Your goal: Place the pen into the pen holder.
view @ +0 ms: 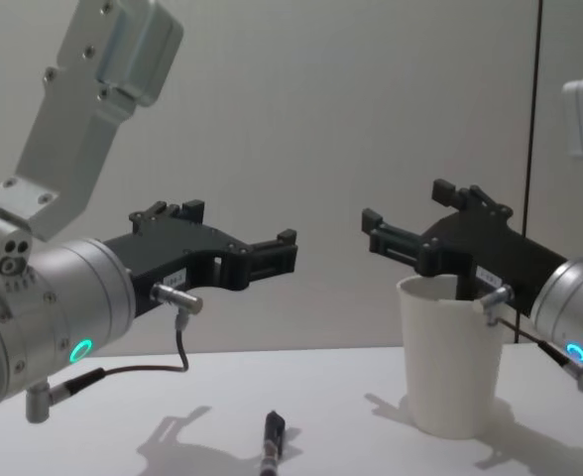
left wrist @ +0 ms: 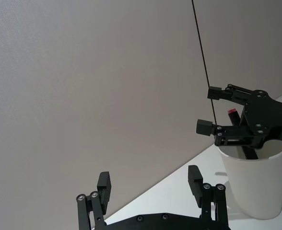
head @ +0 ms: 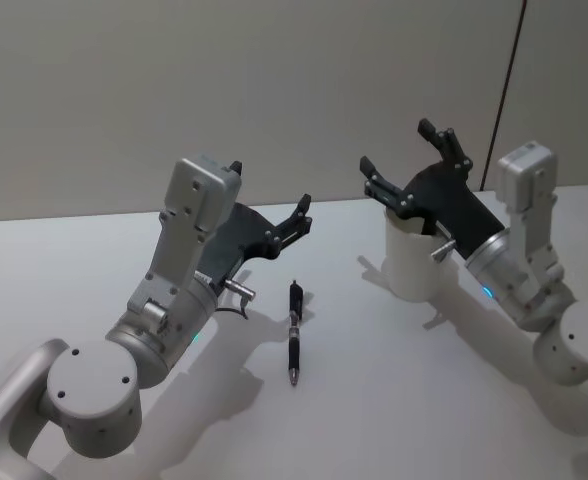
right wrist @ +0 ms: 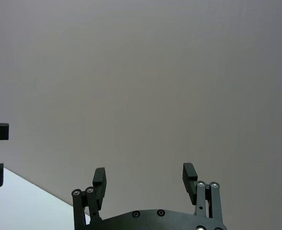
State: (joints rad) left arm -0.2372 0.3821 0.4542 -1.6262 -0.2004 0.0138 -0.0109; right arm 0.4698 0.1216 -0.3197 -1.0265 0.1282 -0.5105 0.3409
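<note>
Looking over the worktop (head: 374, 410), I take the pen holder (head: 409, 268) as my landmark: it stands upright on the right side. The pen (head: 294, 338) lies flat to the left of the pen holder and a little nearer to the robot, well apart from it. Its length runs roughly away from the robot and nothing touches it.

The left gripper (left wrist: 149, 181) hangs in the air to the left of the pen holder, above and just beyond the pen's far end. Its jaws are wide and hold nothing. The right gripper (head: 395, 146) hovers just over the pen holder's rim, its jaws also wide and empty. In the left wrist view something with a red tip (left wrist: 233, 113) pokes up from inside the pen holder behind the right gripper's fingers. I read it as a pen already standing in there, but I cannot be sure.

My judgement is that the right gripper has just let one pen go into the holder, with the reach for the pen on the worktop not yet made. The left arm is the nearer one, so I would use it. The next move calls for bringing that gripper down over the middle of the barrel and turning the wrist so the jaws straddle the pen across its length. Then I would close before the fingertips press into the worktop. After the lift, the pen must be tipped upright to enter the mouth. The right gripper above the rim would need to move aside first.
</note>
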